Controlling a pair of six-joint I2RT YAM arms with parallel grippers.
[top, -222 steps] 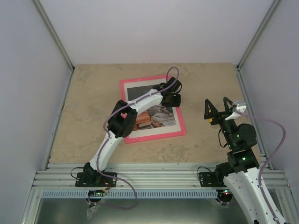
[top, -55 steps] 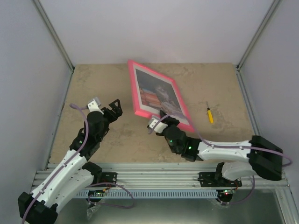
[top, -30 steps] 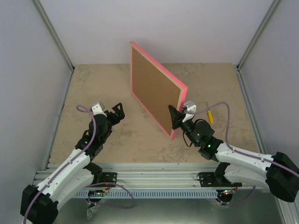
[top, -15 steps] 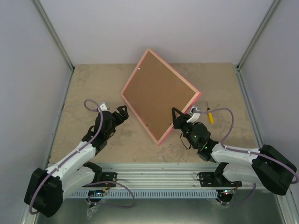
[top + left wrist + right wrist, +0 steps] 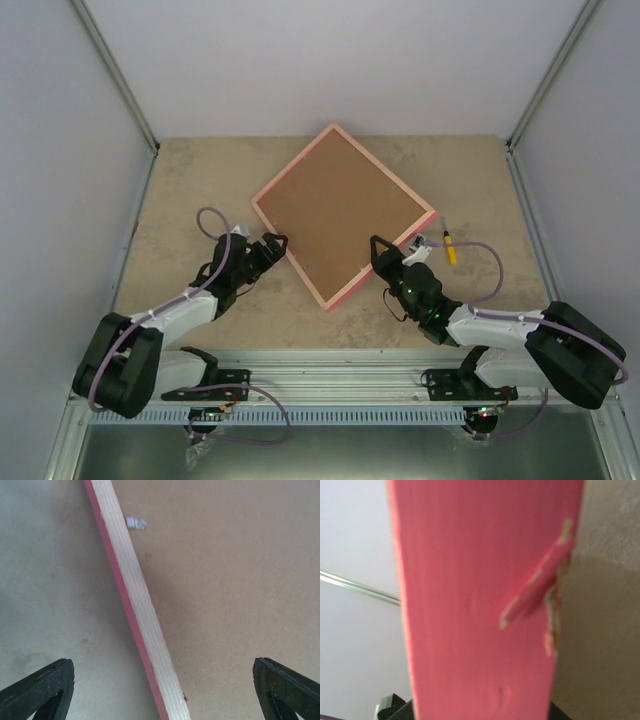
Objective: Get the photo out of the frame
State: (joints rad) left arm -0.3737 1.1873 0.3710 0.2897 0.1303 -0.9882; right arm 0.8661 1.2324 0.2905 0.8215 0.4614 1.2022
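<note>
Top external view: the frame [image 5: 340, 215] sits brown back up, mid desk [image 5: 200, 180]. The right fingers [image 5: 384, 253] pinch its near right edge. The left fingers [image 5: 272, 244], spread wide, should close on the frame's left edge gently.

The frame [image 5: 342, 212] flipped over
Brown back now faces up (photo showed earlier), lowered by the right gripper [image 5: 383, 252]; the left gripper [image 5: 272, 246] has reached its edge.
</note>
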